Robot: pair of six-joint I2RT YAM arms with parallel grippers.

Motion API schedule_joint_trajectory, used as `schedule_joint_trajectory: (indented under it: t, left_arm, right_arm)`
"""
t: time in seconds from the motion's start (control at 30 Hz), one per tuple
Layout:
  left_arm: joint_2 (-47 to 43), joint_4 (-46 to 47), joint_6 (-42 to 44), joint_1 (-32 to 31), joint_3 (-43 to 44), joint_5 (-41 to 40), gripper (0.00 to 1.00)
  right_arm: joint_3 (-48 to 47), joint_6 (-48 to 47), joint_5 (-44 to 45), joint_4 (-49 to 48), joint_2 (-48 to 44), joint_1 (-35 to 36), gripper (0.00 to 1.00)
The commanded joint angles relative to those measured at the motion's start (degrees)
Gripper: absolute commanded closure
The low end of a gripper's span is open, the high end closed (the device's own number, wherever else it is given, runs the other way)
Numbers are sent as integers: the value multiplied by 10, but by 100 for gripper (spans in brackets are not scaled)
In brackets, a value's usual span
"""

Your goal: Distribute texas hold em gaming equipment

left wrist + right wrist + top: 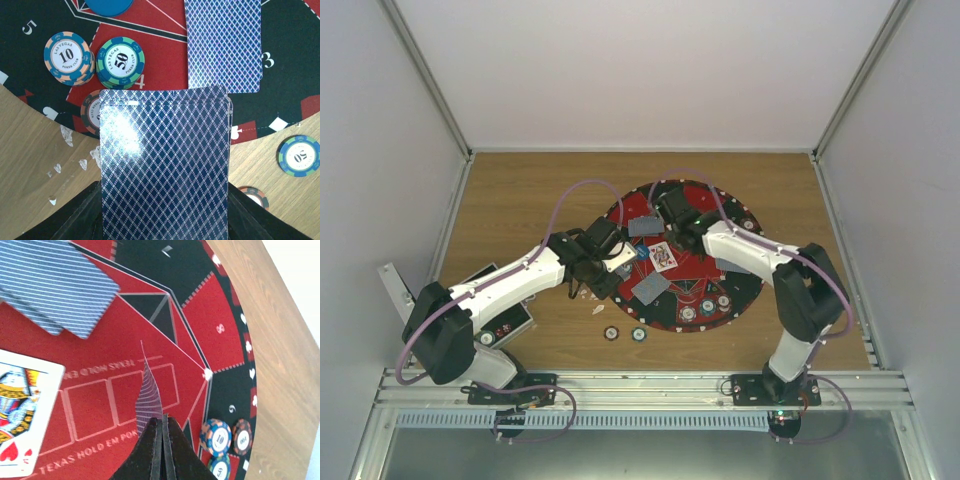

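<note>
My left gripper (165, 210) (616, 262) is shut on a stack of blue-backed playing cards (165, 165), held flat over the near left rim of the round red-and-black mat (740, 290). Below it lie a 10 chip (67, 55), a 50 chip (120, 60), a dark chip (91, 112) partly hidden by the stack, and a face-down card (223, 45). My right gripper (162, 419) (678, 226) is shut on one card (149, 400), seen edge-on above the mat's red centre. A face-up heart court card (20, 420) (663, 256) lies to its left.
Face-down cards (55, 285) lie on the mat's far part. Chips (216, 436) stand near the mat rim in the right wrist view. Two chips (611, 333) (638, 334) lie on the wooden table by the mat. A blue disc (109, 6) lies on the mat. A black case (505, 318) sits at the left.
</note>
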State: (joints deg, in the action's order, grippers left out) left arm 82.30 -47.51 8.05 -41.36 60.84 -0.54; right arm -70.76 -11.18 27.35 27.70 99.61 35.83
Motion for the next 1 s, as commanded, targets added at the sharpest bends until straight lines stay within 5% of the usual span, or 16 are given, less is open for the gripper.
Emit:
schedule_joint_trajectory:
  t: [0.0,0.77,0.87,0.97]
  left_arm:
    - [-17,18,-3,3,-6,-6,44]
    - [-29,20,-4,2,-8,2,44]
    - [-32,20,-5,2,-9,3,44]
    - [-33,20,-5,2,-9,3,44]
  right_arm:
    - [23,-52,53,-50,7,51,99]
    - [71,-40,-128,22,1,108,99]
    - [56,-28,-133,30,4,107,74]
    - [50,-15,-132,34,-11,101,59]
